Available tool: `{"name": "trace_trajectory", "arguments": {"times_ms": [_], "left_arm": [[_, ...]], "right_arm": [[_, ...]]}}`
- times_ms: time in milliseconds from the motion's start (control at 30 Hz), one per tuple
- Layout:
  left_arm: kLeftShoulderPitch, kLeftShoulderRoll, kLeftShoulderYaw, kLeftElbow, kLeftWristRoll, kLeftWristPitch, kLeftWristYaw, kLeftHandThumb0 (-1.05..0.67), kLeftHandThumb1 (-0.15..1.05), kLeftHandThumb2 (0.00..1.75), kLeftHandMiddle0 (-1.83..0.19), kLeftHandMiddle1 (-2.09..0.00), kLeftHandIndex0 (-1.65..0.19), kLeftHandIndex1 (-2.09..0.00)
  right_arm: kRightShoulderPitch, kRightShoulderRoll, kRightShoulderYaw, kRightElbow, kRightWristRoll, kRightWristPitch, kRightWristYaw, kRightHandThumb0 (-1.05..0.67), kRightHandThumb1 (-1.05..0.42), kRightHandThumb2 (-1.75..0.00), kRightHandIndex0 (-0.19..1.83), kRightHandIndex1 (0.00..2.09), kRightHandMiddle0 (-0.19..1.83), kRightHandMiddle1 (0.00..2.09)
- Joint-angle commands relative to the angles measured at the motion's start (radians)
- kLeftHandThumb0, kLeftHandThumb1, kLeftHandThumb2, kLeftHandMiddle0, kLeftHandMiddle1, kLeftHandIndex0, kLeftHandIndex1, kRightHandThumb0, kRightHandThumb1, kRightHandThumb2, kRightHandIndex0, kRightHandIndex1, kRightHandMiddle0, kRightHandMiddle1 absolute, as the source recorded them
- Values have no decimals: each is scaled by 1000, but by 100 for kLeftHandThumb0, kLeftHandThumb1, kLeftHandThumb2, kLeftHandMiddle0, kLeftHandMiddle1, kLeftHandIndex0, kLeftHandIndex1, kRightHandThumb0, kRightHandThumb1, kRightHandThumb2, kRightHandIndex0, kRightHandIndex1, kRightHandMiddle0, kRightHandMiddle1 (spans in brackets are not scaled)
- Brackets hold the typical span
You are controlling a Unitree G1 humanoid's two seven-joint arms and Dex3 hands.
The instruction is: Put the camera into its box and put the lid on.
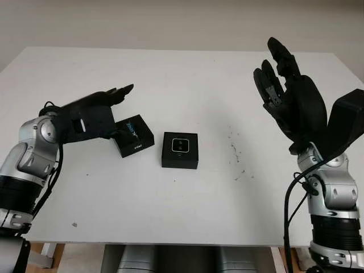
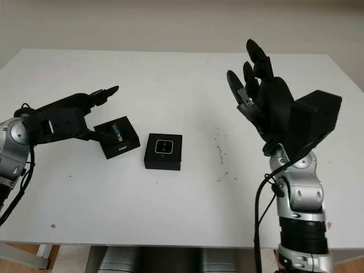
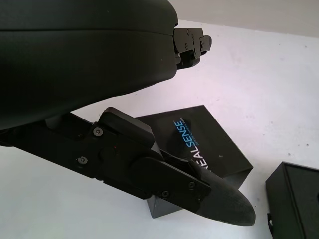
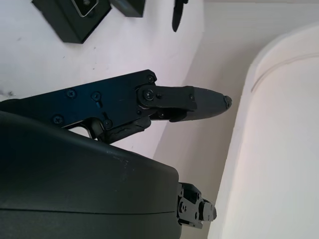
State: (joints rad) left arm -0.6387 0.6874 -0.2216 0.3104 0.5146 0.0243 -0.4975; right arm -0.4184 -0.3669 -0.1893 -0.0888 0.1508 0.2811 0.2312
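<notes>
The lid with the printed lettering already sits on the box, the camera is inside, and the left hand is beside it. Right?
Not quite. The lid is off, lying on the table beside the open box, as the left eye view shows. The camera is inside, and the left hand is beside the lid.

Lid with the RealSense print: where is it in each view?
Left eye: lid left of centre, beside the left hand.
Right eye: lid left of centre.
Left wrist: lid mid-frame, under the thumb.
Right wrist: dark corner at the top edge, probably the lid.
Shared landmark: open box holding the camera.
</notes>
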Motion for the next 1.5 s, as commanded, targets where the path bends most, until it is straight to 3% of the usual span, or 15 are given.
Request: {"name": "trace_trajectory", "arguments": {"times_ms": [0, 400, 833, 1067, 1467], "left_arm": [[6, -7, -17, -25, 24, -3, 18, -103, 103, 7, 19, -5, 13, -5], [67, -23, -102, -103, 232, 58, 101, -92, 99, 5, 16, -6, 7, -7], [92, -43, -114, -129, 305, 140, 90, -85, 94, 4, 11, -7, 4, -7], [103, -89, -57, -118, 212, 167, 110, -74, 92, 5, 8, -6, 1, -7], [78, -96, -34, -66, 85, 158, 81, -77, 90, 5, -1, -7, -7, -7]], "right_arm": [[-21, -20, 6, 3, -10, -10, 8, -73, -105, -46, -19, 0, -19, 0], [-15, 8, -10, 26, 3, -52, -15, -68, -105, -48, -19, 0, -19, 0], [-11, 5, -10, 23, 5, -52, -19, -68, -105, -47, -19, 0, -19, 0], [-8, 16, -14, 16, 17, -40, -30, -67, -105, -44, -19, 0, -19, 0], [-3, 12, -8, -1, 7, -30, -54, -66, -105, -45, -19, 0, -19, 0]]}}
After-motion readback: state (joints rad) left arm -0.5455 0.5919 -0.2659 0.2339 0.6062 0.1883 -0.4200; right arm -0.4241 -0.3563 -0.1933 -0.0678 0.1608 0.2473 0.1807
